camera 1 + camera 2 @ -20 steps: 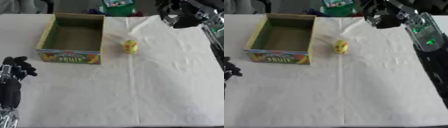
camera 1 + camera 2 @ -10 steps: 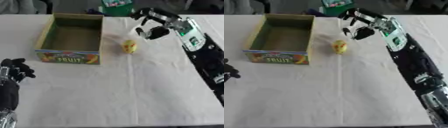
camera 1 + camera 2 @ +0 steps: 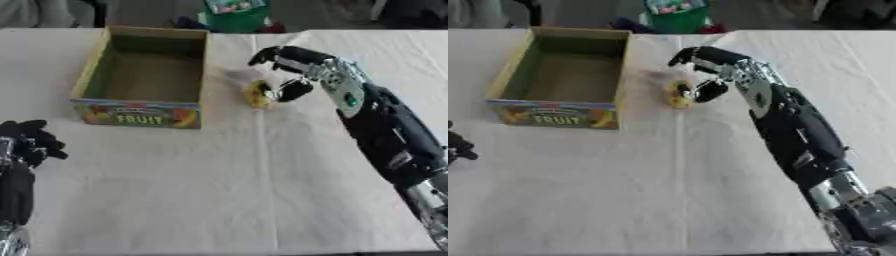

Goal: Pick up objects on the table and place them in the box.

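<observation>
You get soft, even light on the pale tabletop (image 3: 219, 190), faint shadows, and overall blur throughout.

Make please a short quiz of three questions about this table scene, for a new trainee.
1. True or false: the box already holds the yellow object.
2. Which hand is at the yellow object? A) left hand B) right hand
3. Fill in: the idle left hand shows near the lower ____ corner.

Key:
1. False; the object lies on the table, right of the box.
2. B.
3. left.
</observation>
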Robot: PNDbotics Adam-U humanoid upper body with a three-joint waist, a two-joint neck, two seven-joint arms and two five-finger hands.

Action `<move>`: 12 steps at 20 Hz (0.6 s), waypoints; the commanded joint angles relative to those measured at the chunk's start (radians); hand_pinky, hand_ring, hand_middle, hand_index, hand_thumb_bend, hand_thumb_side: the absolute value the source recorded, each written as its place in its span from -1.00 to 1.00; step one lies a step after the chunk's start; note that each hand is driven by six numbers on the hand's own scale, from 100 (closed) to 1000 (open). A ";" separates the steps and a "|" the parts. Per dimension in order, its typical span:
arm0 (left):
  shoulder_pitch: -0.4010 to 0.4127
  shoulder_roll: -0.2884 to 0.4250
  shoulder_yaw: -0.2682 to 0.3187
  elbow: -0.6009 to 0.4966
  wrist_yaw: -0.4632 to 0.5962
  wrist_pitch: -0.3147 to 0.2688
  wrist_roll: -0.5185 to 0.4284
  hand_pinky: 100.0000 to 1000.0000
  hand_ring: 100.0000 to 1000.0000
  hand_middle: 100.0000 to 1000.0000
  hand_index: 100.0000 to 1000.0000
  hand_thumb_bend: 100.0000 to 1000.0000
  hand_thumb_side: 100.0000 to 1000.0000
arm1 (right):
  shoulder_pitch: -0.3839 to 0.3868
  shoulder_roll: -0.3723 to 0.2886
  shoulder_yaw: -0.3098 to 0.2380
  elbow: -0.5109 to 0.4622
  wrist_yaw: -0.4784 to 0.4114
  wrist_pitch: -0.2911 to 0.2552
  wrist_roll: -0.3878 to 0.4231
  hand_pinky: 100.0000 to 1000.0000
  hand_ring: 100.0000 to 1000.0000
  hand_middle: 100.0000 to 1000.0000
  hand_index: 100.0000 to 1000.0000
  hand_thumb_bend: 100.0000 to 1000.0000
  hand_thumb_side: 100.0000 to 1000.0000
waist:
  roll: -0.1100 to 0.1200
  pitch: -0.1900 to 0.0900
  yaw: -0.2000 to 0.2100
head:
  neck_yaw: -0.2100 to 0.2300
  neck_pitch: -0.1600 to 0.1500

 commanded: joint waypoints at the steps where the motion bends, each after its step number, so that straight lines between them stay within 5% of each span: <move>1: -0.014 0.011 0.001 -0.016 0.001 -0.003 -0.002 -0.17 -0.08 -0.16 0.28 -1.00 0.54 | -0.021 -0.012 -0.006 -0.001 0.023 -0.010 -0.005 0.42 0.75 0.74 0.82 -1.00 -0.70 | 0.001 -0.015 -0.003 | -0.002 -0.009; 12: -0.014 0.013 0.004 -0.016 0.001 -0.002 0.001 -0.17 -0.07 -0.16 0.28 -1.00 0.54 | 0.002 -0.046 0.030 -0.111 -0.060 -0.050 0.171 0.44 0.76 0.73 0.83 -1.00 -0.67 | -0.004 -0.023 -0.011 | 0.001 -0.008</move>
